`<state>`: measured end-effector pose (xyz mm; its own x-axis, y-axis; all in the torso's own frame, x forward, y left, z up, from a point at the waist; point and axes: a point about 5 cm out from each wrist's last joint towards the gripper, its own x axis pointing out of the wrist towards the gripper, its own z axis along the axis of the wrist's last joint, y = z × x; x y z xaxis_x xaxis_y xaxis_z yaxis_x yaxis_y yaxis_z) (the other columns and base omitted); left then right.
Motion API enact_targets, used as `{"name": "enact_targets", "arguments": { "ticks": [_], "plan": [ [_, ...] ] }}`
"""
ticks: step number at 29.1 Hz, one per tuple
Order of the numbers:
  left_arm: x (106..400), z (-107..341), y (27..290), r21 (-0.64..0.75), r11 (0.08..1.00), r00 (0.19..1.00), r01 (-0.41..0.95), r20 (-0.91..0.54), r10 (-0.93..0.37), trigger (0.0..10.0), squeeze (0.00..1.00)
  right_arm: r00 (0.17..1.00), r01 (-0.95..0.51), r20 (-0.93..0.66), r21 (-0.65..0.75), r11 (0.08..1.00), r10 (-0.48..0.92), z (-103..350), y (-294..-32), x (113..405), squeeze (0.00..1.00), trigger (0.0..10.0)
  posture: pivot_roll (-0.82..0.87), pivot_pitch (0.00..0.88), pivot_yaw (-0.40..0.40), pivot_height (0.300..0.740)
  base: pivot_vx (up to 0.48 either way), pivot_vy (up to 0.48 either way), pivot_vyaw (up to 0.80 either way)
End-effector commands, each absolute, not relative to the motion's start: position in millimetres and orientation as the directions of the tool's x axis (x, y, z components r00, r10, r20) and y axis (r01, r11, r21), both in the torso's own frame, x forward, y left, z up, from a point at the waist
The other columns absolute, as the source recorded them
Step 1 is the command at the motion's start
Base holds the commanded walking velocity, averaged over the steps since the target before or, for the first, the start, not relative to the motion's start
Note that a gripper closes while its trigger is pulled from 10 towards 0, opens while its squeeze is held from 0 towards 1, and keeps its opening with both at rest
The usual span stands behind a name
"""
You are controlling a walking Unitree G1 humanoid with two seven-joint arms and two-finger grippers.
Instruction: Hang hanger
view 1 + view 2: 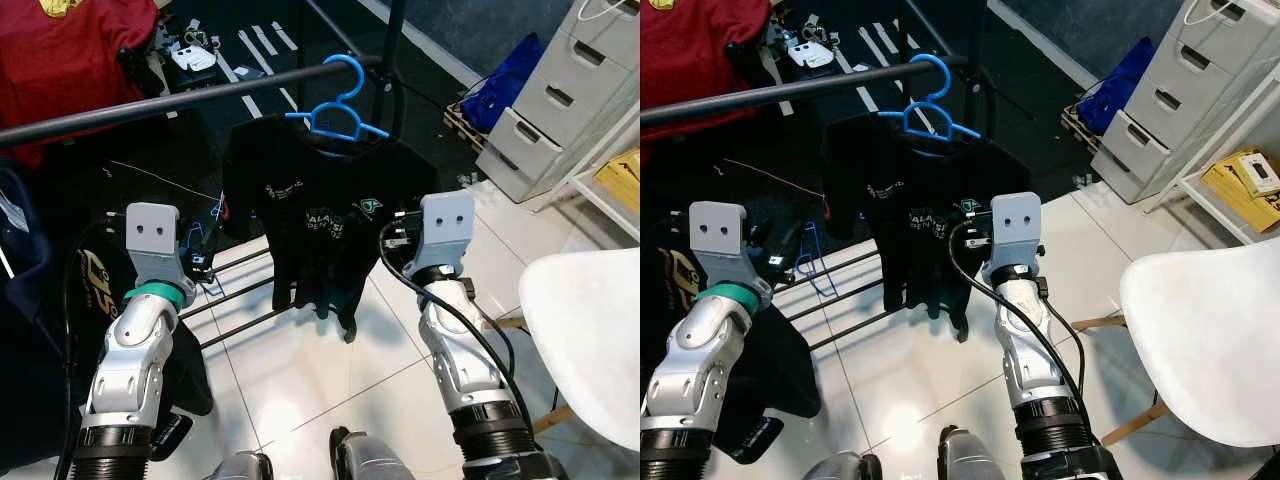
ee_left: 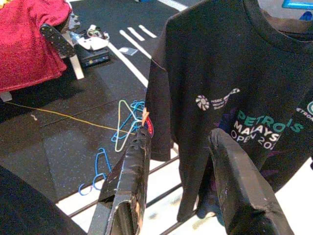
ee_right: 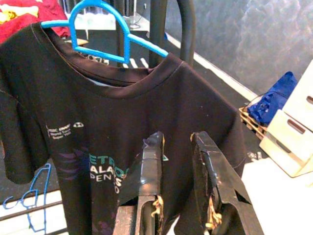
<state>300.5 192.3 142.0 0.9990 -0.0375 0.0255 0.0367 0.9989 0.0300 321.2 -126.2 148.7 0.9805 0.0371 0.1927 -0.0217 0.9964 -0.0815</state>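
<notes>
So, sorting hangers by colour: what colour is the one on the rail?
Blue hanger, clearest in the right wrist view.

Silver arms (image 1: 130,360) — black cables, teal collar

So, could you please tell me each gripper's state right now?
Left gripper: jaws open, holding nothing.
Right gripper: jaws open, holding nothing.

One blue hanger (image 1: 338,112) on the rail, one black T-shirt (image 1: 320,215), one white chair (image 1: 585,340), two pincers.
</notes>
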Motion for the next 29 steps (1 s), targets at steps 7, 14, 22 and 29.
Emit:
{"name": "enact_targets", "arguments": {
  "ticks": [7,14,22,29],
  "plan": [
    [311.8,166.0,187.6,0.146,0.989,0.995,0.023,0.089,-0.036,10.0,0.00,0.979,-0.135,0.146,-0.065,0.989,0.143,160.8,-132.0,340.0,0.00,10.0,-0.04,0.122,-0.072,0.740,0.000,0.000,0.00],
    [311.4,165.1,188.1,0.147,0.989,0.996,0.026,0.083,-0.039,10.0,0.00,0.974,-0.169,0.143,-0.049,0.984,0.174,158.6,-132.1,337.4,0.00,10.0,-0.04,0.125,-0.069,0.740,0.000,0.000,0.00],
    [309.3,162.3,187.2,0.142,0.989,0.996,0.033,0.073,-0.044,10.0,0.00,0.974,-0.186,0.123,-0.046,0.982,0.190,154.8,-130.9,337.4,0.00,10.0,-0.04,0.124,-0.063,0.740,0.000,0.000,0.00],
    [272.6,125.8,155.3,0.016,0.994,0.994,0.110,-0.016,-0.109,10.0,0.00,0.996,-0.083,0.036,-0.085,0.993,0.087,105.5,-162.4,288.3,0.00,10.0,-0.10,0.019,-0.048,0.740,0.000,0.000,0.00]
  ]
}}
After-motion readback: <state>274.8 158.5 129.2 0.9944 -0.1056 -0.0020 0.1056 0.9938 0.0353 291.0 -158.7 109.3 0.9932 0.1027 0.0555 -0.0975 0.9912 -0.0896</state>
